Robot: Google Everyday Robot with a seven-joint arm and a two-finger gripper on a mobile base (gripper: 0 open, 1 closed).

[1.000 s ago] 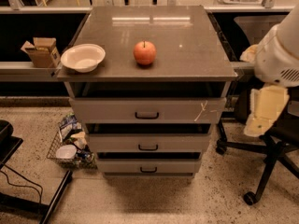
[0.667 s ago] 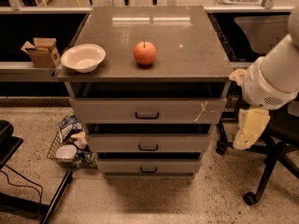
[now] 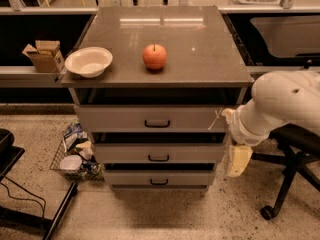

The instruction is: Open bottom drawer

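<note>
The grey cabinet top [image 3: 200,44] carries a white bowl [image 3: 88,61] at its front left corner and a red apple [image 3: 155,56] near the front middle, well apart. A wire basket [image 3: 75,158] sits on the speckled floor [image 3: 165,214] at the cabinet's left. My gripper [image 3: 239,160] hangs low beside the cabinet's right side.

A robot arm [image 3: 282,101] enters from the right edge of the view. Its shell is smooth white plastic with a soft sheen, thick and rounded like a padded sleeve. Toward its end it narrows into a white collar [image 3: 241,128] marked with a small perforated grille. Just below that collar, low and right of centre, hangs the gripper [image 3: 239,160], a pale cream, blocky piece, duller and yellower than the arm's white shell.
</note>
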